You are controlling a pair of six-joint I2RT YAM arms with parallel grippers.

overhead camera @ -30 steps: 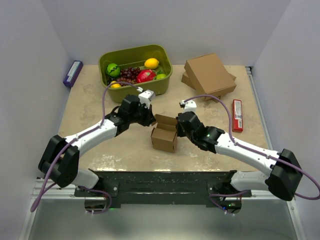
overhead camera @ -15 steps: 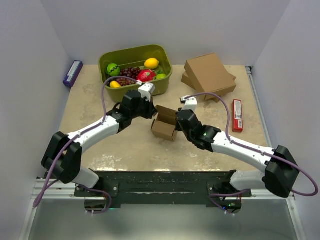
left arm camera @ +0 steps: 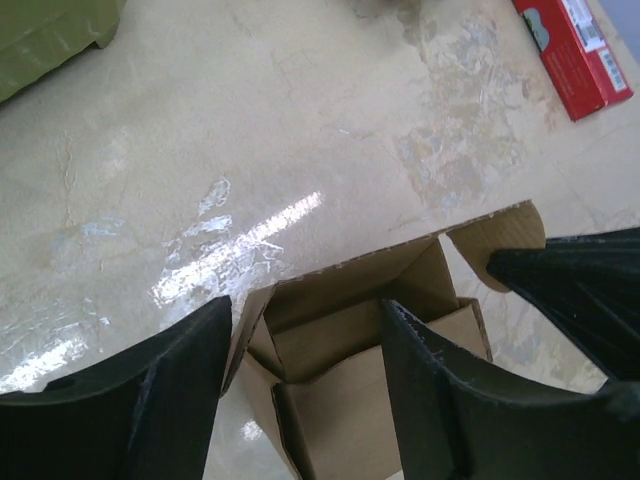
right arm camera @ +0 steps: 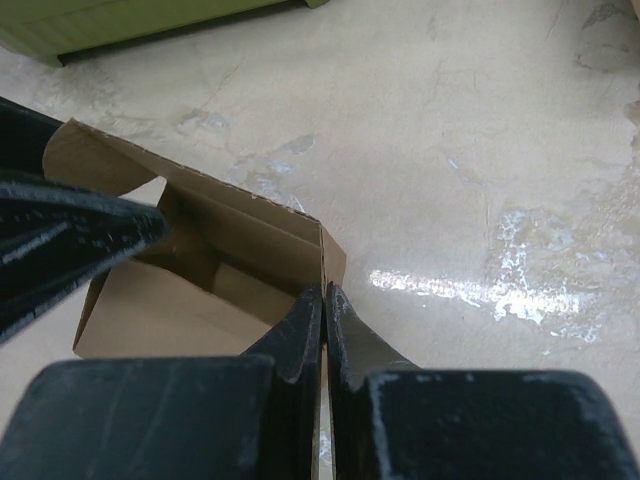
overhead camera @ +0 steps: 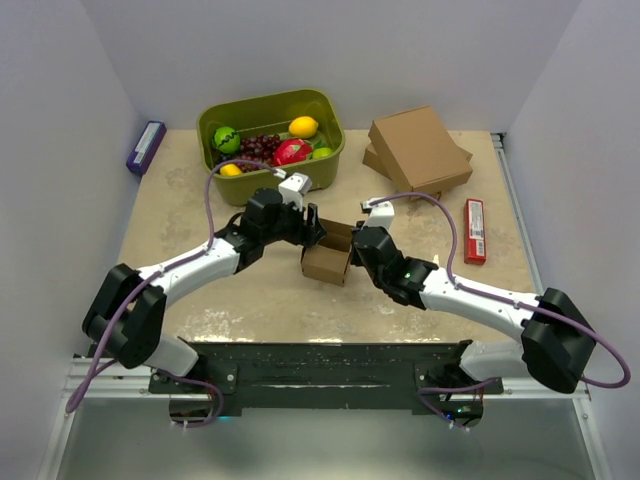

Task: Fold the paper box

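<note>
Pinching a side wall of the paper box (overhead camera: 327,262), the right fingers (right arm camera: 298,335) press together on thin cardboard; the left fingers (left arm camera: 430,400) stand spread above its open top. The box hangs above mid-desk (overhead camera: 250,295), flaps up. Held by one pinch only, it may swivel or crease once a flap is pushed.
</note>
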